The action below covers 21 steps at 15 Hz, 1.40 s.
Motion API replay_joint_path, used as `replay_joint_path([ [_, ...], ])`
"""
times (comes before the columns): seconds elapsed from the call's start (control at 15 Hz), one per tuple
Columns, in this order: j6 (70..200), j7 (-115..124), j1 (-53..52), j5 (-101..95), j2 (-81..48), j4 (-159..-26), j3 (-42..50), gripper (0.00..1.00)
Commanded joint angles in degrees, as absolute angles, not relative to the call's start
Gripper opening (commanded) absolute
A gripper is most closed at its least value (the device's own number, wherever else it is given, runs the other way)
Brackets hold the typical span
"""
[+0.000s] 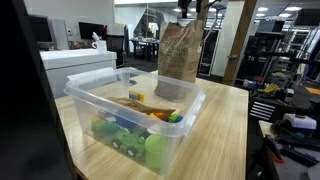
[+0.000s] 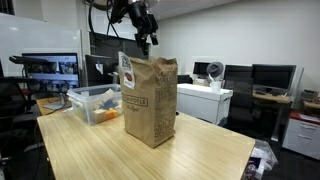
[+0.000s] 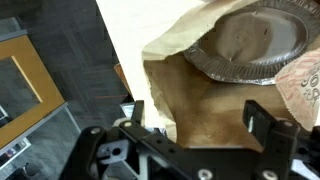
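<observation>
wooden table (image 2: 190,150) | on it: paper bag (image 2: 150,100), clear plastic bin (image 1: 130,125)

Shining evenly from overhead onto the paper bag (image 2: 150,100), laying only a soft shadow at its foot. Glinting off the clear bin (image 1: 85,112) in front of the paper bag — blurring slightly throughout. Dimming inside the paper bag in the wrist view, smearing the near foreground below the paper bag's mouth.
</observation>
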<state>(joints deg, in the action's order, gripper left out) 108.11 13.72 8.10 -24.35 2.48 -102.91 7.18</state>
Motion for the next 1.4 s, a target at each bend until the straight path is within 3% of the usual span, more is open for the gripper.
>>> replay_joint_path([
  [0.0,99.46,2.07,9.18,-15.69,-3.67,-91.15,9.1,1.0],
  [0.33,91.21,-8.79,11.55,-10.11,-10.44,-81.09,11.23,1.0],
  [0.8,109.8,-9.22,12.28,-8.01,-5.24,-100.15,11.19,1.0],
  [0.87,106.3,-6.69,11.8,-9.35,-8.42,-95.34,11.33,1.0],
  [1.33,108.19,-7.23,11.84,-9.32,-7.23,-97.52,11.37,1.0],
])
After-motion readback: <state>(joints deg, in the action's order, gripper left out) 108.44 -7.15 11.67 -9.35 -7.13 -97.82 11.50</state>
